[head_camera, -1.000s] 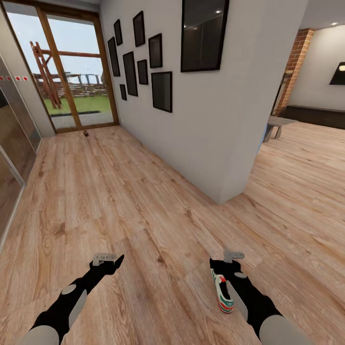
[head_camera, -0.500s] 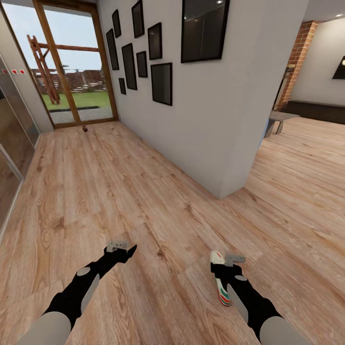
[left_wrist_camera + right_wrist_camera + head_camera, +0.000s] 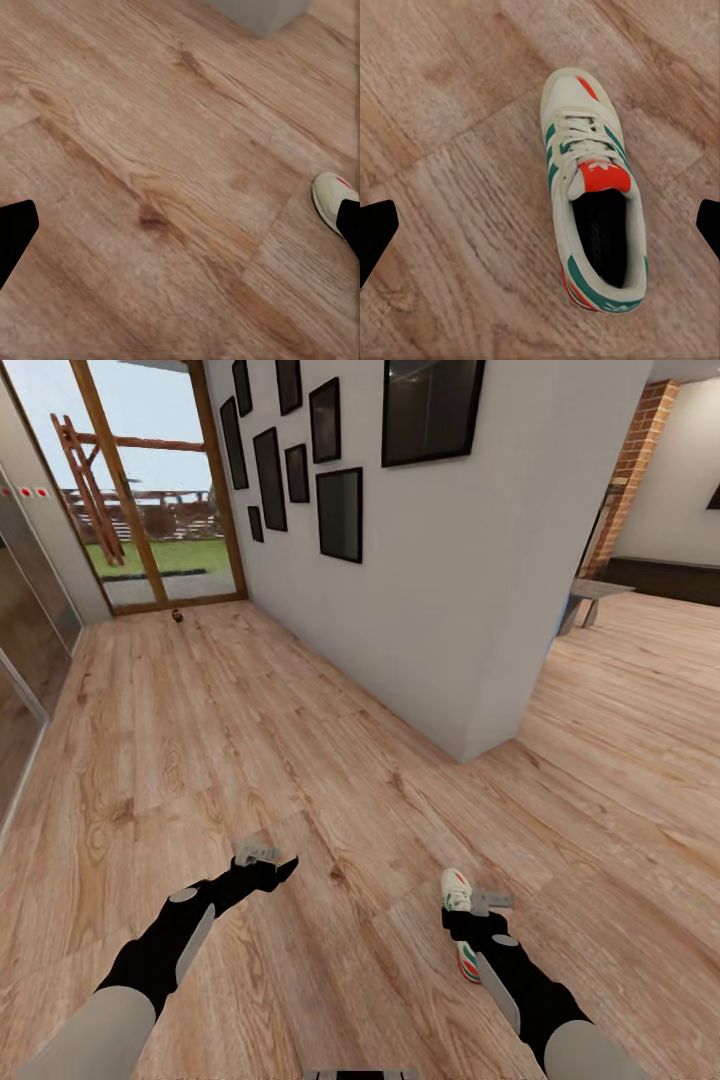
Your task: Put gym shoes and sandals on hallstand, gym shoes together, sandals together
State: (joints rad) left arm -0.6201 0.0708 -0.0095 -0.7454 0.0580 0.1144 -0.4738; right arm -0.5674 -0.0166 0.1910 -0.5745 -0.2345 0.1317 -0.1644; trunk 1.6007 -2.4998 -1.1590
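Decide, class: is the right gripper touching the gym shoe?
Apart. In the right wrist view the gym shoe lies on the floor between the right gripper's spread fingertips, bare planks separating them.

A home corridor, rendered in simulation.

A domestic setting is shown by the wood-plank floor [image 3: 300, 760], a white wall [image 3: 450, 610] hung with dark framed pictures [image 3: 340, 515] at upper centre, a wood-framed glass door [image 3: 150, 490] onto a garden at upper left, and a brick column [image 3: 628, 470] beside a further room at upper right.
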